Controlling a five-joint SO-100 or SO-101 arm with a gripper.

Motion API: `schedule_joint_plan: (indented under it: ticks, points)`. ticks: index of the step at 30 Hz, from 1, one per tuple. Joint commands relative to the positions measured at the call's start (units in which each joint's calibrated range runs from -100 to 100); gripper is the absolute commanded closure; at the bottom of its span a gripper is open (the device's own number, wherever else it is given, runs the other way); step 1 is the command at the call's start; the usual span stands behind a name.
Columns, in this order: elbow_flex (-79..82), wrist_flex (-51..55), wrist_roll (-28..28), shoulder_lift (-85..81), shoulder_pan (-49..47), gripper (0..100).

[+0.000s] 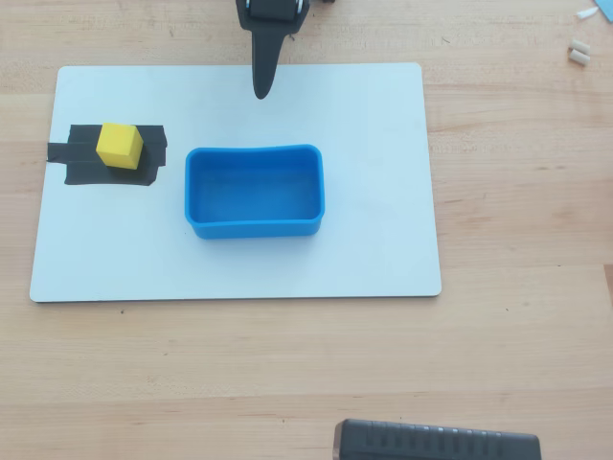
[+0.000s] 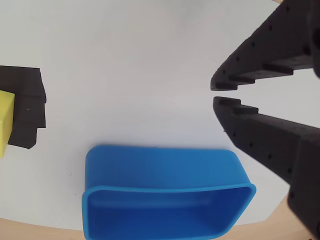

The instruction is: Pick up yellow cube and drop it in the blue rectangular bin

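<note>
On a white board (image 1: pixel 239 259) laid over a wooden table (image 1: pixel 517 326), the yellow cube (image 1: pixel 120 146) is seen in the overhead view resting on a black tape patch (image 1: pixel 105 155) at about nine o'clock on the board, well apart from the gripper (image 1: pixel 261 91), which hangs at twelve o'clock near the board's far edge. Nothing is held: in the wrist view the gripper (image 2: pixel 214 93) is shown with its jaws nearly together, only a narrow gap left between the fingertips. The blue rectangular bin (image 1: pixel 254 228) is placed near the board's centre, empty, with its long axis run from nine o'clock to three o'clock in the overhead view and its open mouth faced upward. The cube has no long axis; it is seen slightly turned, its edges set a little off the board's edges. The step in hand is judged to be the reach toward the cube, with no part of the pick yet made. To do it well, the jaws would need to be spread wider than the cube before the descent, the wrist turned so that two flat faces are met squarely and not two corners, and the approach made from above so that the cube is not pushed off the tape.
</note>
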Motion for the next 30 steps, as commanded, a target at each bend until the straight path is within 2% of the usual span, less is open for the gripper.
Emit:
schedule_joint_plan:
  ticks: [1,12,16,22,30]
  points:
    - [0.1,0.36,0.15,-1.26,0.79,100]
    - [-0.08,0.44,0.0,-1.26,1.82,100]
    - [-6.35,2.92,0.1,-1.16,0.27,100]
    - [-20.8,2.67,0.15,14.16,0.7,100]
    - [-39.17,4.57,3.71,35.72,9.62,100]
